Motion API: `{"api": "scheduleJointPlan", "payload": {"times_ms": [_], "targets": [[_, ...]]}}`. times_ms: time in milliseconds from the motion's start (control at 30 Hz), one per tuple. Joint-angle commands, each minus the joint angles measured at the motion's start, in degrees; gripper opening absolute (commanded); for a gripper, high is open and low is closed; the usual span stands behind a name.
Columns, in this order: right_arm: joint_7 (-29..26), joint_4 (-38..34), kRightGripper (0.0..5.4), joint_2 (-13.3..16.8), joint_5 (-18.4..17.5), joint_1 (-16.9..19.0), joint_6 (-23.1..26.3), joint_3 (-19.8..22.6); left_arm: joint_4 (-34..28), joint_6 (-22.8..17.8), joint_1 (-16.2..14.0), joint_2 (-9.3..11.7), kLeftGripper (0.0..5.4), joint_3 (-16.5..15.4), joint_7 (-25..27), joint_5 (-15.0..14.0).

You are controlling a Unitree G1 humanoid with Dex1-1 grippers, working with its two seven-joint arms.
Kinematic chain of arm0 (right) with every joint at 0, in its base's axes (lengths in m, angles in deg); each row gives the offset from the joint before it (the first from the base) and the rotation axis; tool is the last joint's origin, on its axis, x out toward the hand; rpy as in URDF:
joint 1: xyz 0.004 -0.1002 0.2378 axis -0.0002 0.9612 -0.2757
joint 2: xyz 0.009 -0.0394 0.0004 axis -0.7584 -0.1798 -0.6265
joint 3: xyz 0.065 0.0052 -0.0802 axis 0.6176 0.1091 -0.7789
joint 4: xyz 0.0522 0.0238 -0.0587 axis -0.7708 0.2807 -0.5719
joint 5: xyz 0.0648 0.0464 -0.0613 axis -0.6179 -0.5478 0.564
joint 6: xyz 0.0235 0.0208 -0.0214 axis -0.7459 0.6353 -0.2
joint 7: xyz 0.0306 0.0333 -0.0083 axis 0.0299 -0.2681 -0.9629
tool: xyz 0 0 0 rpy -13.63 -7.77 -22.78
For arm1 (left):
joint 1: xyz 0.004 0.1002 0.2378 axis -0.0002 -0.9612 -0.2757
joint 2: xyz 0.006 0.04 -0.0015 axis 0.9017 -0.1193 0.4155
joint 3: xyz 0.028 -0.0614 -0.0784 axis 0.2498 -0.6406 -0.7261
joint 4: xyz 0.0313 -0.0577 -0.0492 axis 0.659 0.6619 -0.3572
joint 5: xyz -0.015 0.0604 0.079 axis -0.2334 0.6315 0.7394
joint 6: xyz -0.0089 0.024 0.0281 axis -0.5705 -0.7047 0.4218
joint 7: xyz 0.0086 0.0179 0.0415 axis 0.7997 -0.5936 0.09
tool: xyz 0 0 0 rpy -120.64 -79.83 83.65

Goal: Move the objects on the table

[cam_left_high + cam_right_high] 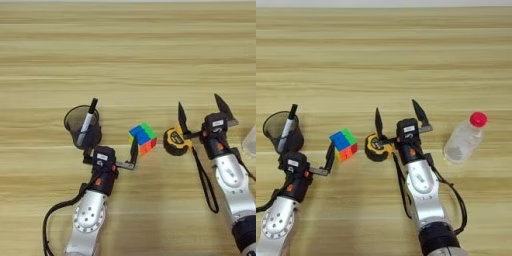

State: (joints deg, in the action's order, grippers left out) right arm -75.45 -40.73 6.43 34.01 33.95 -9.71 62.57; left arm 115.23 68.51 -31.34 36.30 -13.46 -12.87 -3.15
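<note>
My right fingers (398,117) are spread wide, left one just above the tape (376,146) beside the cube (343,144); my left fingers (111,150) are spread, one near the cube, so I judge: centre before closing, avoid the cup (82,122).

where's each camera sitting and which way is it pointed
Left eye view: on the head, looking down at the table; both arms show, left gripper between the mesh cup and puzzle cube.
Right eye view: same head, reaching further right, taking in the whole bottle.
Shared: cube, tape measure, open right gripper.
</note>
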Motion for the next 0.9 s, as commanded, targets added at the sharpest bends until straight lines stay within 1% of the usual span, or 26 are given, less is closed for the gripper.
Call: {"api": "scheduleJointPlan", "payload": {"times_ms": [33, 233, 400, 500, 733, 900], "targets": [[1.9, -8.5, 5.37, 1.7, 0.1, 2.5, 3.9, 2.8, 0.1, 0.1, -0.1, -0.7, 5.40, 0.0, -0.3, -0.1], [4.6, -16.3, 5.37, 3.6, 0.0, 4.9, 7.4, 7.2, 0.2, 0.1, -0.1, -0.7, 5.40, -0.1, -0.3, -0.1], [5.8, -19.8, 5.37, 4.8, -1.1, 6.8, 10.2, 10.8, 0.2, 0.2, 0.0, -0.6, 5.40, -0.1, -0.2, -0.2], [6.1, -21.6, 5.37, 5.0, -1.5, 7.6, 11.4, 11.9, 0.2, 0.2, 0.0, -0.6, 5.40, -0.2, -0.2, -0.2], [6.6, -23.1, 5.37, 5.6, -3.1, 9.5, 14.2, 14.8, 0.2, 0.3, 0.0, -0.7, 5.40, -0.2, -0.3, -0.2], [6.1, -20.7, 5.37, 5.8, -4.2, 9.5, 15.5, 15.7, 0.3, 0.3, -0.1, -0.6, 5.40, -0.2, -0.2, -0.3]]}}
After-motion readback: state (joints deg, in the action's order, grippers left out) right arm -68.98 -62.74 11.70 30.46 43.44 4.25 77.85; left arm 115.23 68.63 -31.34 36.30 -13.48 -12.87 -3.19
